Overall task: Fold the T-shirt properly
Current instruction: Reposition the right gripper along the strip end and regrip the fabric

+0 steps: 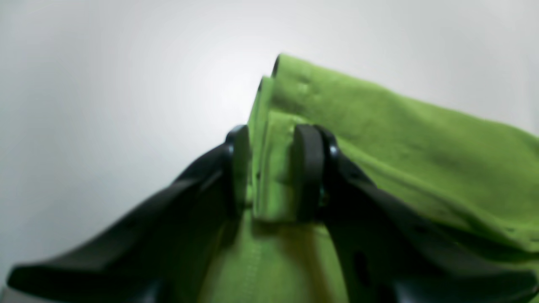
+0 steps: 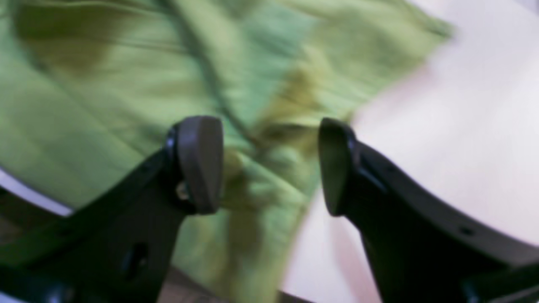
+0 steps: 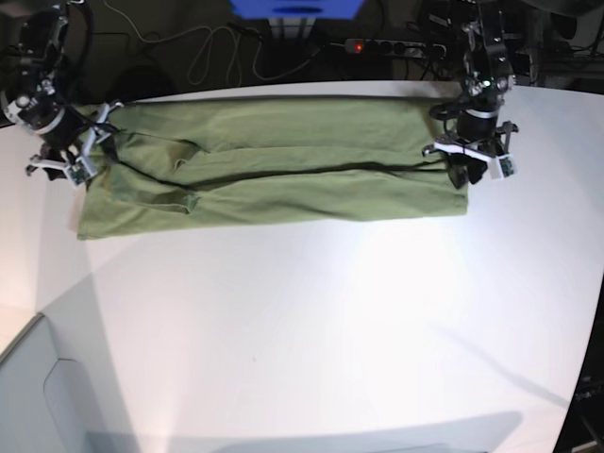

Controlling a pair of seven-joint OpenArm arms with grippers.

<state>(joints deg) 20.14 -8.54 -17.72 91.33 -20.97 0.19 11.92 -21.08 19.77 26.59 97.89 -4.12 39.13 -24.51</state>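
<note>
The olive-green T-shirt (image 3: 274, 175) lies as a long band, folded lengthwise, across the far part of the white table (image 3: 330, 330). At its right end in the base view, my left gripper (image 3: 469, 170) hovers part open over the cloth. The left wrist view shows this gripper (image 1: 273, 172) part open above the T-shirt (image 1: 379, 126), with nothing held between the two pads. At the shirt's other end my right gripper (image 3: 71, 156) hovers over the cloth. In the blurred right wrist view its jaws (image 2: 269, 164) stand wide apart, with the crumpled T-shirt (image 2: 105, 84) beneath them and nothing gripped.
Behind the table's far edge run cables and a power strip (image 3: 392, 45) with a red light, beside a blue object (image 3: 297, 8). A grey surface (image 3: 38, 396) sits beyond the table's near left corner.
</note>
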